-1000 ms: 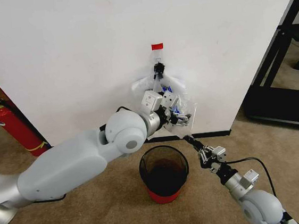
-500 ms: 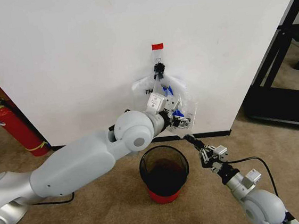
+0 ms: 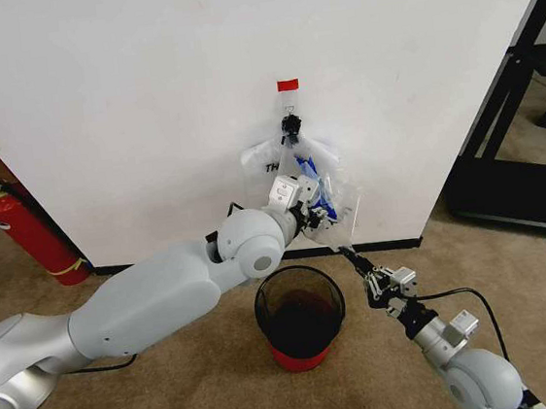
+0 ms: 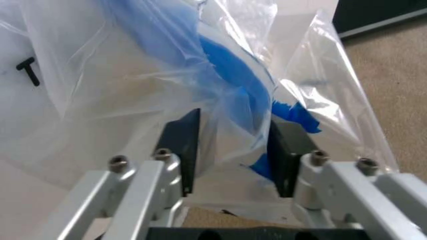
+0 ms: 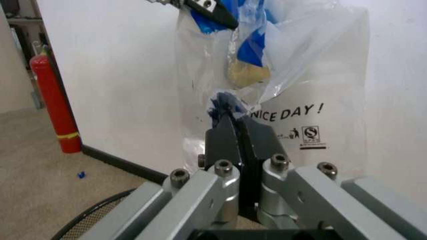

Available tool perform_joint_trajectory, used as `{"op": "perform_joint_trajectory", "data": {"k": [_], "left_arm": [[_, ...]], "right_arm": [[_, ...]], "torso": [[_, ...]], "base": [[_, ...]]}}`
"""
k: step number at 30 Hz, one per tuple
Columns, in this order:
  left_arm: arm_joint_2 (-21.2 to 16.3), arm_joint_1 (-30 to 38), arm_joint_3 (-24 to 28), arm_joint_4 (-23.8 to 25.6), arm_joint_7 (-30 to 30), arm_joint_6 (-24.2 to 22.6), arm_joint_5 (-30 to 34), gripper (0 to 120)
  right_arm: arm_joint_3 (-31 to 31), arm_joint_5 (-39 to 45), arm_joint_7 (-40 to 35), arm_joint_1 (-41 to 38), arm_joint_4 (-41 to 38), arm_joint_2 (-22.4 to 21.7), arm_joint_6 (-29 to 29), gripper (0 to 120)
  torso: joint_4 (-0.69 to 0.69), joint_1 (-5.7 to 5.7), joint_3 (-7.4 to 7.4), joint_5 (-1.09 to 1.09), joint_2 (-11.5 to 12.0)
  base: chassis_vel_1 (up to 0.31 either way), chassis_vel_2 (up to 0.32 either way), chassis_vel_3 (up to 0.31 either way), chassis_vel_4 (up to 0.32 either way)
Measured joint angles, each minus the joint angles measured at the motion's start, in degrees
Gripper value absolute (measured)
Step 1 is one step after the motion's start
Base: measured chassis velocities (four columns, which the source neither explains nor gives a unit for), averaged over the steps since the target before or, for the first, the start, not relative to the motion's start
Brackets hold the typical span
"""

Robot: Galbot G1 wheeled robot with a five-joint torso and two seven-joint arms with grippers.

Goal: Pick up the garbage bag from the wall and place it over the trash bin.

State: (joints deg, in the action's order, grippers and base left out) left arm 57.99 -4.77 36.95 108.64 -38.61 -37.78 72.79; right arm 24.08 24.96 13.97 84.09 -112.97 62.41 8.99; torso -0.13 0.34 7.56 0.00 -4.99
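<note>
The garbage bag (image 3: 301, 174) hangs on the white wall (image 3: 145, 101) from a black clip (image 3: 291, 124) under a red tape strip (image 3: 287, 85). It is crinkly clear-white plastic with blue patches (image 4: 233, 75) and black lettering (image 5: 293, 112). My left gripper (image 3: 323, 217) is pressed into the bag's lower half. It stands open, with a blue-marked fold (image 4: 230, 145) between its pads. My right gripper (image 3: 346, 252) reaches up from below and is shut on the bag's bottom edge (image 5: 235, 122). The dark see-through trash bin (image 3: 300, 311) with a red base stands on the carpet right below.
A red fire extinguisher (image 3: 24, 231) leans by the wall at the left. A black metal frame (image 3: 514, 130) stands to the right of the wall. A black baseboard (image 3: 394, 244) runs along the wall's foot. Tan carpet lies open around the bin.
My left arm has reached farther down, bringing its gripper deeper into the bag. The right gripper has kept its hold on the bottom edge, barely shifting.
</note>
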Motion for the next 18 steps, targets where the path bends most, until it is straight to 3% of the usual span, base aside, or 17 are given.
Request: {"op": "perform_joint_trajectory", "data": {"k": [8, 18], "left_arm": [[-1.15, -1.0, -1.41, 1.49, 0.44, 1.22, 0.37, 1], [-3.3, -4.65, -6.18, 5.63, 0.71, 4.72, 0.41, 0]], "right_arm": [[0.28, -0.08, 0.0, 0.44, -0.09, 0.06, -0.01, 0], [0.48, 0.49, -1.47, 1.44, -0.57, 0.59, -0.14, 0]], "torso": [[0.0, 0.0, 0.0, 0.0, 0.0], [0.0, 0.0, 0.0, 0.0, 0.0]], "base": [[0.0, 0.0, 0.0, 0.0], [0.0, 0.0, 0.0, 0.0]]}}
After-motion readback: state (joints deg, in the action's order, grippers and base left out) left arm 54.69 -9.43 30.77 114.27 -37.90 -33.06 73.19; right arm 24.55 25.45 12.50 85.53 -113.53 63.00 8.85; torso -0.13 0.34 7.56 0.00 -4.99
